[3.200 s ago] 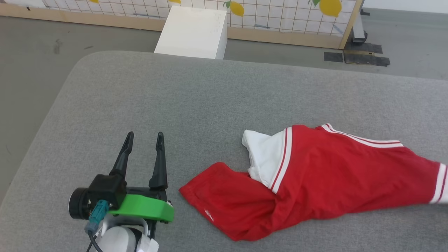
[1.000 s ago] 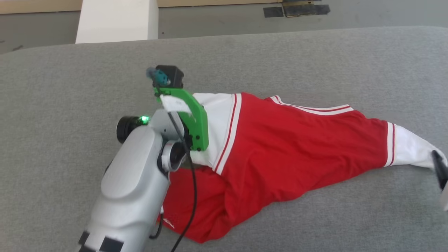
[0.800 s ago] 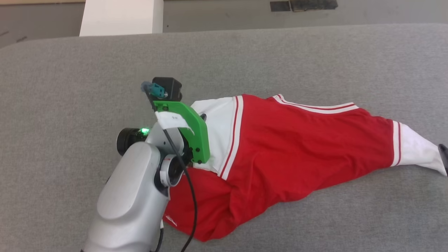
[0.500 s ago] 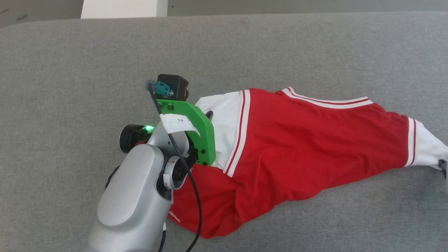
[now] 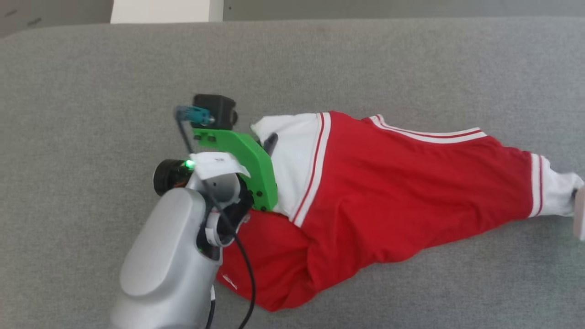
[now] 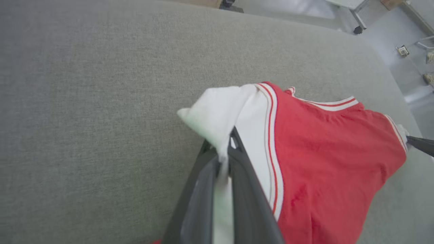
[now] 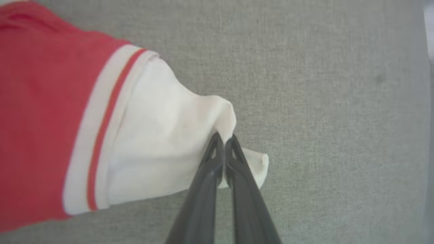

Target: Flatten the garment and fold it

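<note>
Shirt update: the garment [image 5: 388,201] lies on the grey padded table [image 5: 91,91], well short of its far edge, stretched out sideways between the two arms. The left gripper [image 6: 226,144] is clamped tight on the white sleeve [image 6: 220,112] at the shirt's left end, with the cloth pinched between its dark fingers and bunched up around them. Over toward the table's right side, the right gripper [image 7: 223,142] has its jaws squeezed together on the tip of the other sleeve [image 7: 159,142], with just a little nub of white poking out past the fingers. The red body in between is wrinkled and twisted, striped trim facing up, with a small white logo [image 5: 228,282] by the hem closest to the left arm. A white box [image 5: 167,10] sits beyond the far edge.
</note>
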